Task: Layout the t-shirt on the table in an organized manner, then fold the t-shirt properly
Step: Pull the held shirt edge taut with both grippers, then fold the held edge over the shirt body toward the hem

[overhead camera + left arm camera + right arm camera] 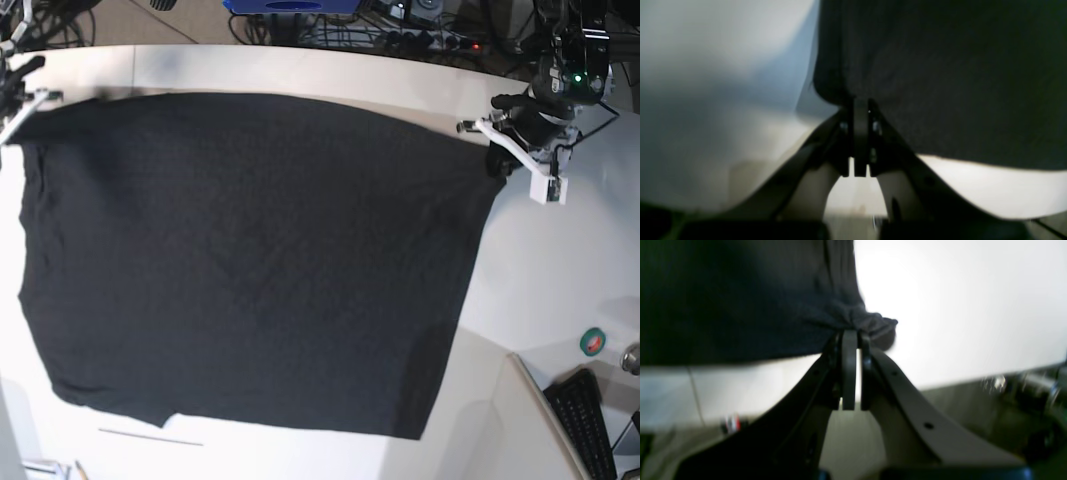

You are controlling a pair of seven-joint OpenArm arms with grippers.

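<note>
The black t-shirt (250, 260) is spread wide over the white table (560, 270), plain side up; no print or tag shows. My left gripper (494, 152) is shut on the shirt's far right corner; the left wrist view shows the jaws (860, 108) pinched on the cloth edge (940, 83). My right gripper (20, 115) is shut on the far left corner; the right wrist view shows its jaws (853, 336) closed on a bunched bit of cloth (873, 325). The cloth is stretched between the two grippers.
A green tape roll (593, 342) and a black keyboard (585, 420) lie at the right front. Cables and a power strip (420, 35) run behind the table's far edge. A thin dark line (150, 437) runs on the white table near the shirt's front hem.
</note>
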